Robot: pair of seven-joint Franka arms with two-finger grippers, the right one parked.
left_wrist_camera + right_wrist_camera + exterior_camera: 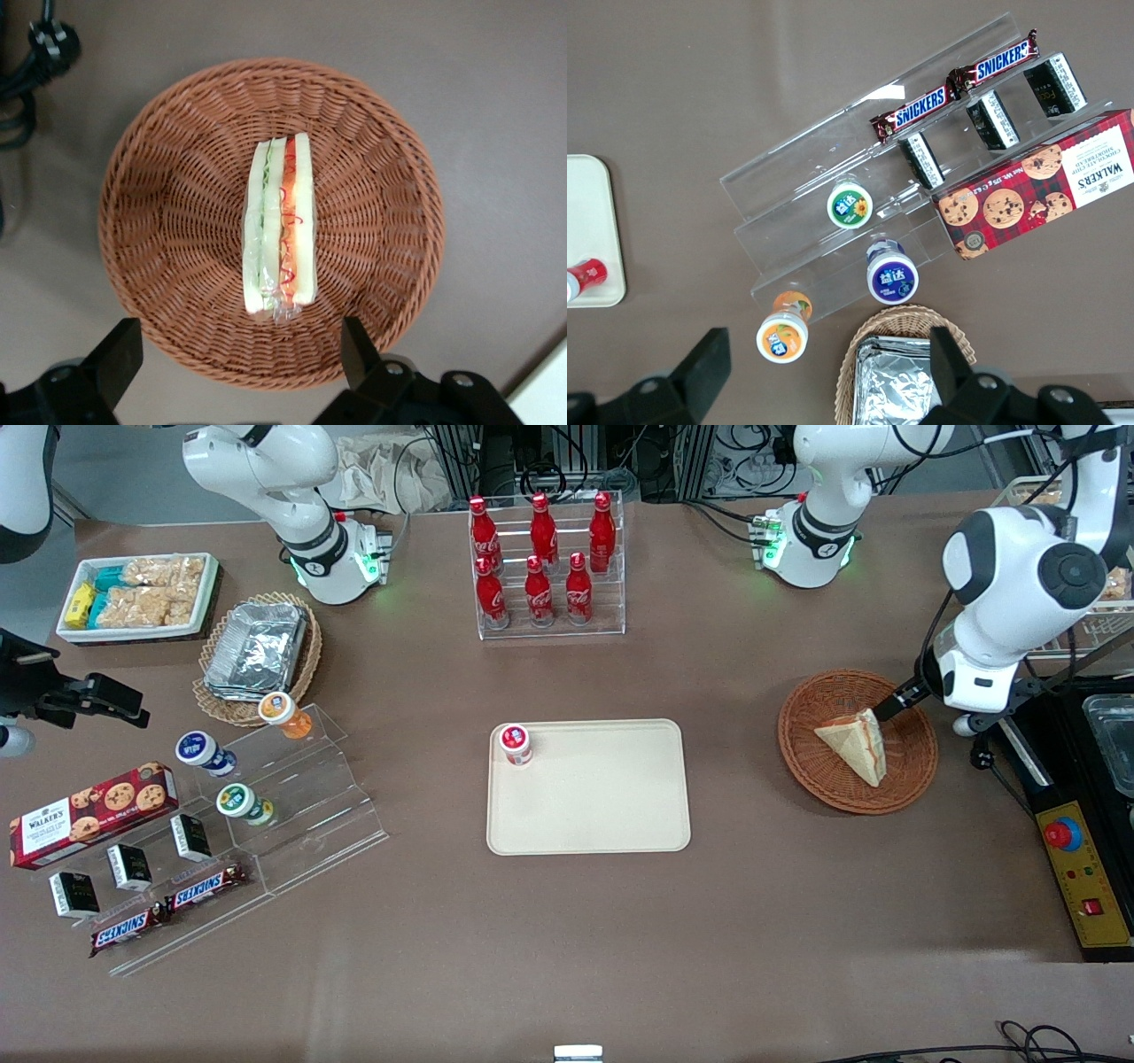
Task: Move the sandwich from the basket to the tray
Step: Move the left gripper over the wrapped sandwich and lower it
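One sandwich (282,226) in basket (177,221), filling plain from wrist; hand (239,359) apart above.

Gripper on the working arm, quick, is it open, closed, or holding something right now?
Gripper: open, holding nothing, hovering over the basket with the sandwich lying in it, between the spread fingers.

A robotics lab is indicated, staged as a snack shop: arm bases bolted to a brown table (567,921), cable bundles (532,452) and aluminium framing farther off, an emergency-stop box (1083,868), goods displayed on acrylic racks (292,797).
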